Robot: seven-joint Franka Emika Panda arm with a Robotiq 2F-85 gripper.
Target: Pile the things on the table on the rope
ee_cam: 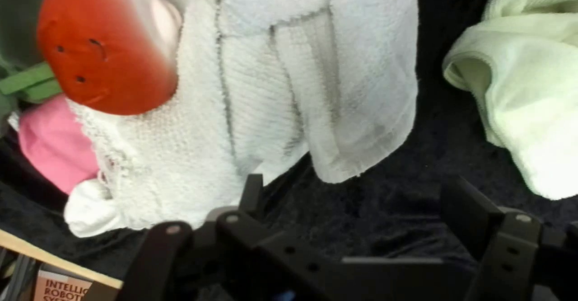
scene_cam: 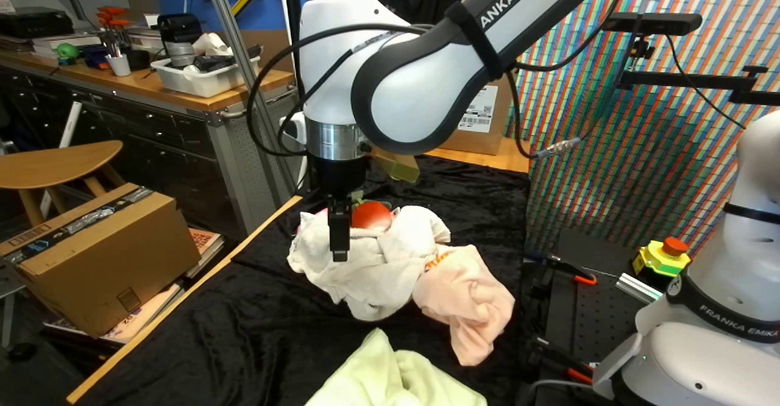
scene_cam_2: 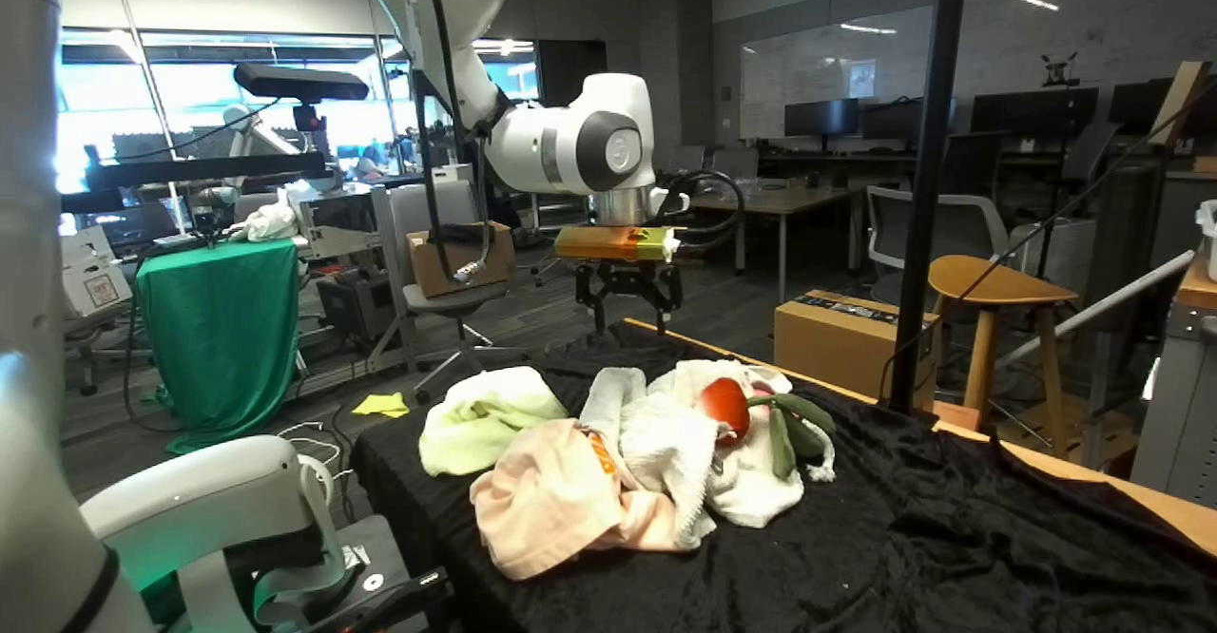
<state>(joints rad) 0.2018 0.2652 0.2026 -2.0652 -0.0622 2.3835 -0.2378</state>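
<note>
Several white cloths (scene_cam_2: 670, 438) lie heaped on the black-topped table (scene_cam_2: 913, 547). A red plush thing (ee_cam: 104, 52) with green parts (scene_cam_2: 808, 414) rests on the heap, and a pink cloth (ee_cam: 58, 145) peeks out from under it. The peach cloth (scene_cam: 466, 305) touches the heap. Apart from it in the wrist view is the pale yellow-green cloth (ee_cam: 537, 97). A small white knotted end (scene_cam_2: 823, 469) shows at the heap's edge; whether it is the rope I cannot tell. Over the table hangs my gripper (scene_cam_2: 629, 324), its fingers wide apart in the wrist view and nothing between them.
A wooden strip (scene_cam: 201, 290) runs along one table edge, with a cardboard box (scene_cam: 103, 266) beyond it. Close to the table stands a black post (scene_cam_2: 927, 186). An emergency stop button (scene_cam: 674, 247) sits near the robot base (scene_cam: 688, 357).
</note>
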